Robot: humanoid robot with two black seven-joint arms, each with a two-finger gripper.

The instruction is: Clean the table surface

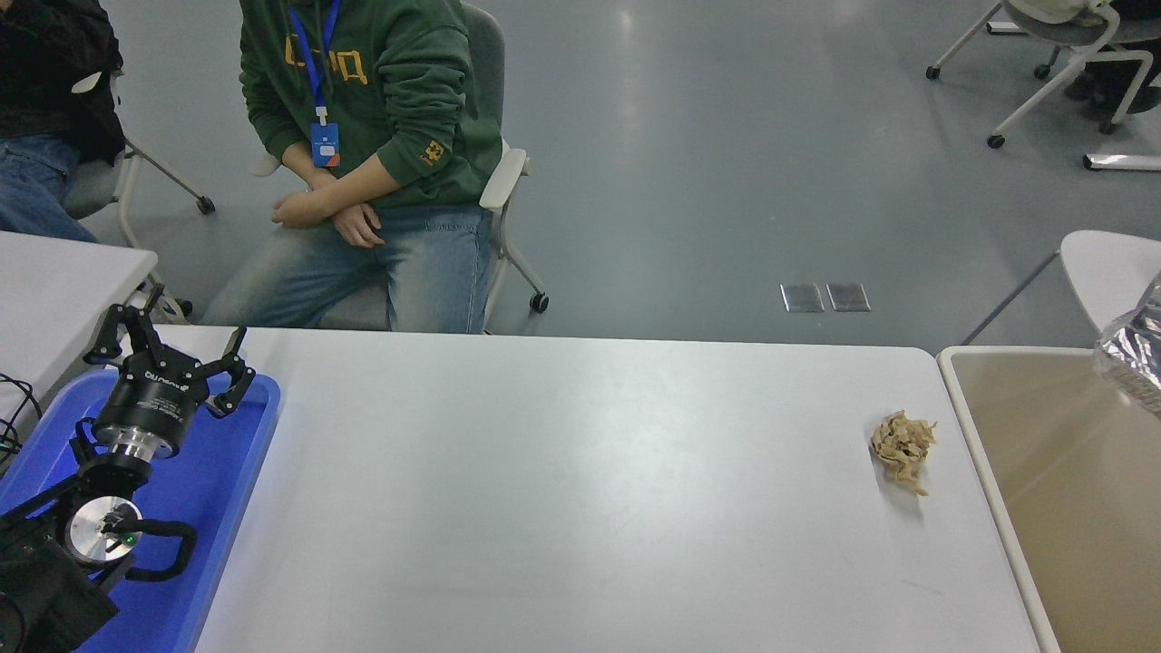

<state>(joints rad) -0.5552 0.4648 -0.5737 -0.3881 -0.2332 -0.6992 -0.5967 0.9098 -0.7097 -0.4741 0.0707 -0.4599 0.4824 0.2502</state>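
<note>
The white table surface (580, 490) fills the lower part of the head view. Near its right end lies a crumpled beige paper wad (902, 446). At the right edge, above the beige bin (989, 472), only a corner of a crinkled silver foil bag (1134, 358) shows; the right gripper is out of view. My left gripper (172, 354) is parked at the lower left over the blue tray (245, 472), its fingers spread open and holding nothing.
A person in a green hoodie (372, 100) sits on a chair at the table's far side, hands in lap. A second person (45, 109) sits at the top left. A smaller white table (63, 281) stands at the left, another (1107, 272) at the right.
</note>
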